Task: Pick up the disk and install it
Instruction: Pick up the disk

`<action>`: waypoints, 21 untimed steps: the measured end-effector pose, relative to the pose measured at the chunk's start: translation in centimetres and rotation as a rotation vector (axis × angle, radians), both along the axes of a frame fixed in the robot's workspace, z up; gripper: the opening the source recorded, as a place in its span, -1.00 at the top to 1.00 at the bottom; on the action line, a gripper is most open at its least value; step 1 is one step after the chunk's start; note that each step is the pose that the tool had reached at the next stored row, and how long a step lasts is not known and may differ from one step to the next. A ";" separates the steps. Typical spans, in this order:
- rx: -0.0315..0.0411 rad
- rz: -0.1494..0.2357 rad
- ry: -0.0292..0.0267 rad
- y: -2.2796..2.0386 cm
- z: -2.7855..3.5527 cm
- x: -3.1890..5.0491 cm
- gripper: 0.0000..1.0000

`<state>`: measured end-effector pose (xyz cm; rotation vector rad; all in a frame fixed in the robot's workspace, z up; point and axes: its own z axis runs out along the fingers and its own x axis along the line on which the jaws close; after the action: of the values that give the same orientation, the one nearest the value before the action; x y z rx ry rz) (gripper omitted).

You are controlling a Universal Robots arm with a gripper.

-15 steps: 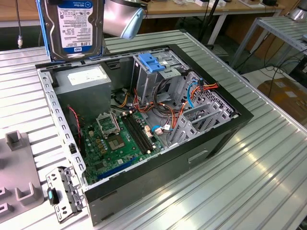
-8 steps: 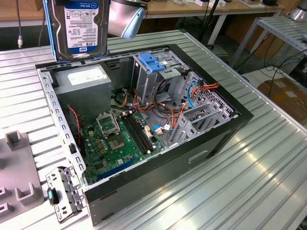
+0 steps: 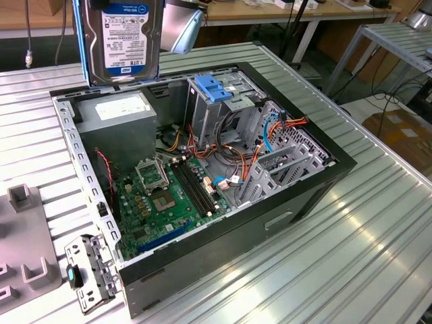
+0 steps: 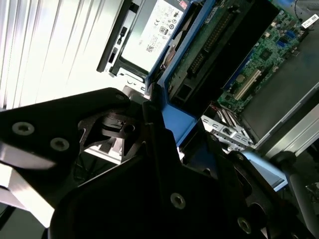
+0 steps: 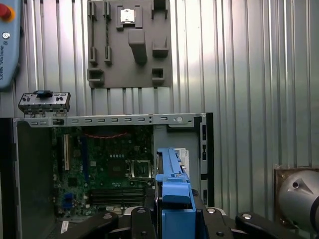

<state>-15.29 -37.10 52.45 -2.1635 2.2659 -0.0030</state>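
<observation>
Disk (image 3: 125,34) is held up in the air, label facing the exterior view, above the far left corner of the open computer case (image 3: 324,175). It is carried upright, with its light-blue carrier rail seen along the edges. In the first wrist view the gripper (image 5: 173,223) is clamped on the disk (image 5: 174,196), a black finger (image 5: 137,219) pressed against each side of the blue rail. In the second wrist view the same blue rail (image 4: 179,119) is seen gripped between the black gripper parts.

Below the disk, the case is laid on its side on the ribbed metal worktop (image 3: 351,256), its inside exposed. A grey power supply (image 3: 125,111) is seen at the far left of the case, directly beneath the disk, and the green motherboard (image 3: 169,196) is spread over the near left. A tall grey cage topped by a blue bracket (image 3: 212,88) stands to the exterior view's right of the disk, well apart from it. A small metal plate (image 3: 91,270) lies on the worktop just beside the case's near left corner.
</observation>
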 end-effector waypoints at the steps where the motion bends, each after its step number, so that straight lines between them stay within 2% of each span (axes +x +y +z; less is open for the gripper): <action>1: -0.0005 -0.001 0.0000 0.00 -0.02 0.15 0.25; 15: -0.0070 -0.015 0.0000 -0.09 -0.32 2.94 0.25; 21: -0.0069 -0.016 0.0000 -0.09 -0.32 2.95 0.25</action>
<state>-12.35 -37.19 52.13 -2.1490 2.2861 -0.0110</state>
